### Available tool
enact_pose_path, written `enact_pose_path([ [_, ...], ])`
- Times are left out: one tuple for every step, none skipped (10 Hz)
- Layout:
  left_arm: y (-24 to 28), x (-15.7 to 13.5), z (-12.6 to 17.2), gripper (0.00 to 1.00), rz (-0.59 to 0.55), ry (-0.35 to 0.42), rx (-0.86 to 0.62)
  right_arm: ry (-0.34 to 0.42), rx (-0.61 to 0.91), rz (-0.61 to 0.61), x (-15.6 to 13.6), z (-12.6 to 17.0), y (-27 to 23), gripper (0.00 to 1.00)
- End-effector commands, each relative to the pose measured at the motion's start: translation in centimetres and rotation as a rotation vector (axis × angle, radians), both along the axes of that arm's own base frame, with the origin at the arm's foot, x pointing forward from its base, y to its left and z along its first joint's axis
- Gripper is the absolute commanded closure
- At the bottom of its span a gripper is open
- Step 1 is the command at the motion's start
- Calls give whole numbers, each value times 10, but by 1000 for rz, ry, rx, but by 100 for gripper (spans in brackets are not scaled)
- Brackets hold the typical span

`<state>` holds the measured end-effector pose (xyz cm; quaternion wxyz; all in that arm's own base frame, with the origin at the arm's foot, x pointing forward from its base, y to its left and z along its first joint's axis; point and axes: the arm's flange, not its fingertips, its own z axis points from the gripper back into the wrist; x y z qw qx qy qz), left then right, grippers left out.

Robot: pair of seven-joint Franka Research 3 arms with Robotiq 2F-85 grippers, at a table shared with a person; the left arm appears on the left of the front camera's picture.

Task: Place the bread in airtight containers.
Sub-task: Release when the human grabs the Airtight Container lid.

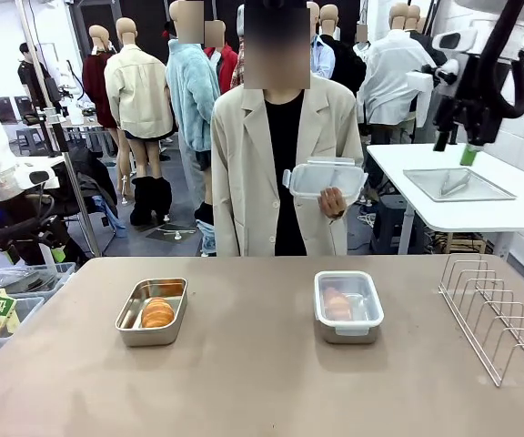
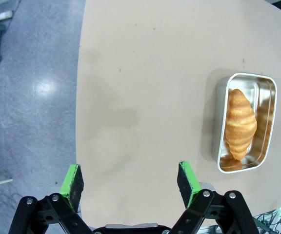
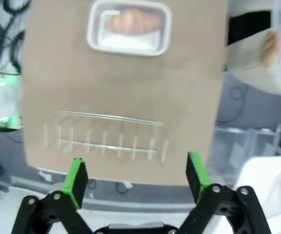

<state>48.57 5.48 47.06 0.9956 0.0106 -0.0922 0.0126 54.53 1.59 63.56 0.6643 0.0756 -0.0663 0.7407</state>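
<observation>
Front view: one bread (image 1: 157,312) lies in the open left tin (image 1: 152,311); lidded tin (image 1: 347,305) holds the other; the person's hand (image 1: 333,200) holds the spare lid (image 1: 325,177), presumably for you to fit next.
Left wrist view: left gripper (image 2: 130,180) wide, empty, beside that tin.
Right wrist view: right gripper (image 3: 136,174) wide, empty, high above the wire rack (image 3: 104,136).

Open tin (image 1: 151,312) unobstructed from above; bare table (image 1: 253,364) between tins; wire rack (image 1: 498,323) blocks right edge.
</observation>
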Motion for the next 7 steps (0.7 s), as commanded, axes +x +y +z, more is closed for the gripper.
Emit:
enact_pose_path([
  [0,0,2,0,9,-3,5,108,72,-30,18,-20,-3,0],
  [0,0,2,0,9,-3,5,121,80,-27,14,-35,-4,0],
  [0,0,2,0,9,-3,5,121,92,-34,9,-47,-6,0],
  [0,0,2,0,9,-3,5,113,96,-21,5,-53,-10,0],
  [0,0,2,0,9,-3,5,108,108,-5,1,-58,-13,0],
  [0,0,2,0,9,-3,5,105,136,-14,1,-61,-15,0],
  [0,0,2,0,9,-3,5,103,164,-25,4,-65,-16,0],
])
